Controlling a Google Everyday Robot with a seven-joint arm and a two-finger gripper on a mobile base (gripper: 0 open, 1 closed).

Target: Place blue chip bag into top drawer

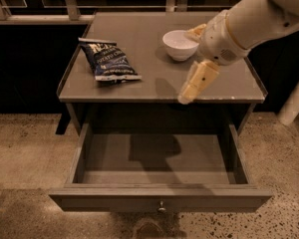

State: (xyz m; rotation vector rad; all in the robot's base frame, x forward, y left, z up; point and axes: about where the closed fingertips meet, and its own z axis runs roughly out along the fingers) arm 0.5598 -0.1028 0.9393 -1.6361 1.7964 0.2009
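The blue chip bag [108, 60] lies flat on the left part of the grey cabinet top [229, 83]. The top drawer [159, 163] is pulled fully out below, its inside bare, its front panel with a small round knob [161, 207] nearest the camera. My gripper [192, 86] hangs from the white arm that comes in from the upper right. It hovers above the front middle-right of the cabinet top, well to the right of the bag and just in front of the white bowl [179, 44].
The white bowl stands at the back centre-right of the cabinet top. A rail and dark windows run behind the cabinet. Speckled floor [25, 148] lies on both sides of the open drawer. A pale post [294, 103] stands at the far right.
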